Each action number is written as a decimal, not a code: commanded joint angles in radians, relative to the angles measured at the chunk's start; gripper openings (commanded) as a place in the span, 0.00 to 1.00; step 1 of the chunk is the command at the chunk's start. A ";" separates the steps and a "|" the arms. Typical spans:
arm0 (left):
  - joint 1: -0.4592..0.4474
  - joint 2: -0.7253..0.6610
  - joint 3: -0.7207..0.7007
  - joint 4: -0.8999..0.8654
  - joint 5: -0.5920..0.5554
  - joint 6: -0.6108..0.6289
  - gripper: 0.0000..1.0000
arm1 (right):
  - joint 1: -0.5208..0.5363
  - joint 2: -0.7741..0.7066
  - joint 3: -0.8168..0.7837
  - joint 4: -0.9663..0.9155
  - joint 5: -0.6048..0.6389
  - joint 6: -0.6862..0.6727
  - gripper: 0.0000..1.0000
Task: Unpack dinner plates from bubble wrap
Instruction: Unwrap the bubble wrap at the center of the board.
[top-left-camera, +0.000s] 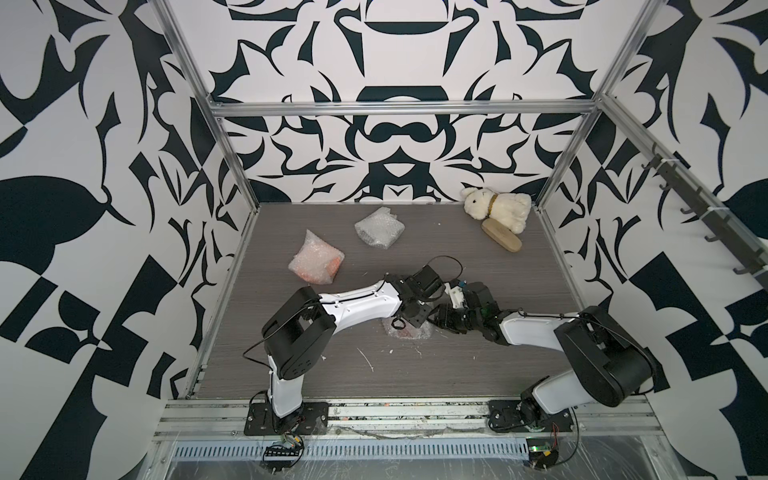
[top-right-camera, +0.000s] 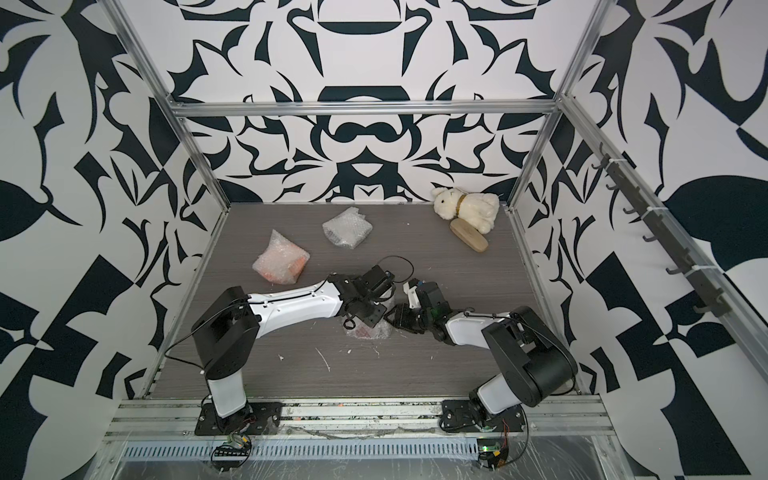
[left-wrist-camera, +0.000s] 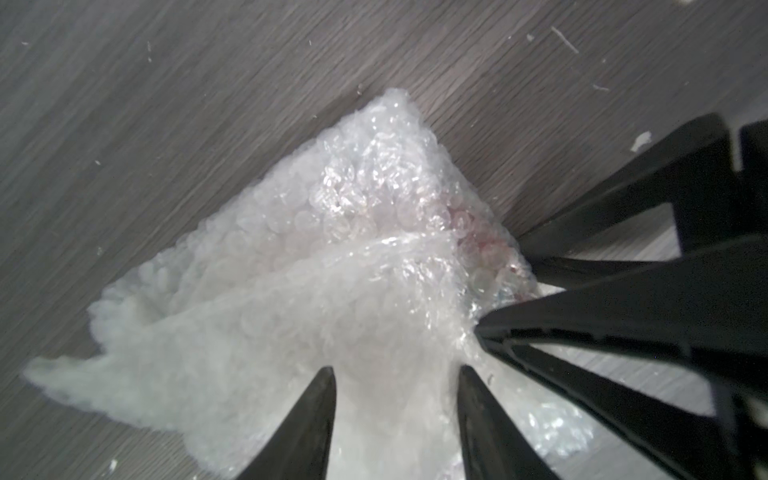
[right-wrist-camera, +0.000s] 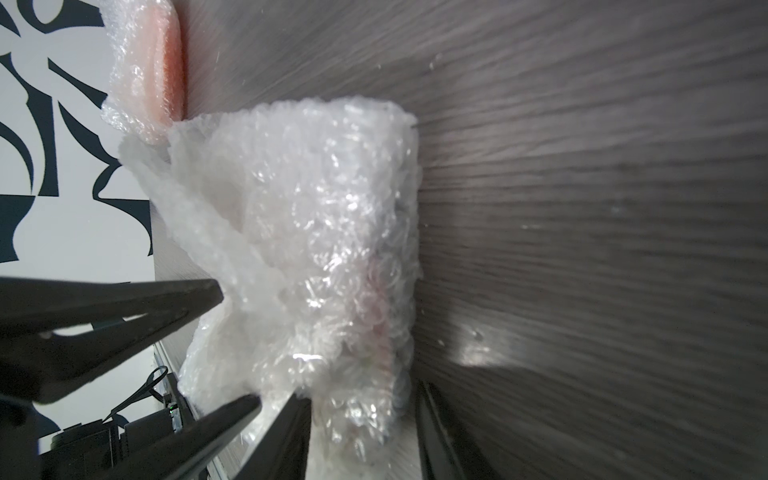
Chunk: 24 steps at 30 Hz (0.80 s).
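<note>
bubble wrap (left-wrist-camera: 332, 249) betw. L tool (left-wrist-camera: 395, 370), R tool (right-wrist-camera: 355, 395)

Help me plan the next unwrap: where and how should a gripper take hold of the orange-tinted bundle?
Probably pinch the pointed corner of wrap at the far end of the orange-tinted bundle, coming from above. That corner looks empty; the orange plate shows toward the opposite edge.
</note>
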<state>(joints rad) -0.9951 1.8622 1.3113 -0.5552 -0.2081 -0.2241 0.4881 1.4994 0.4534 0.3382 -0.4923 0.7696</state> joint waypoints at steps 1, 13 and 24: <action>-0.002 0.005 0.018 -0.015 -0.012 0.009 0.41 | 0.004 -0.008 0.011 -0.062 0.041 -0.021 0.47; -0.004 -0.010 0.005 0.019 -0.007 0.002 0.13 | 0.004 -0.011 0.015 -0.092 0.061 -0.032 0.47; -0.002 -0.059 -0.043 0.089 -0.013 -0.014 0.00 | 0.003 -0.048 0.010 -0.111 0.082 -0.028 0.47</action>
<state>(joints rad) -0.9951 1.8530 1.2949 -0.5034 -0.2134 -0.2279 0.4889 1.4792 0.4622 0.2924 -0.4603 0.7563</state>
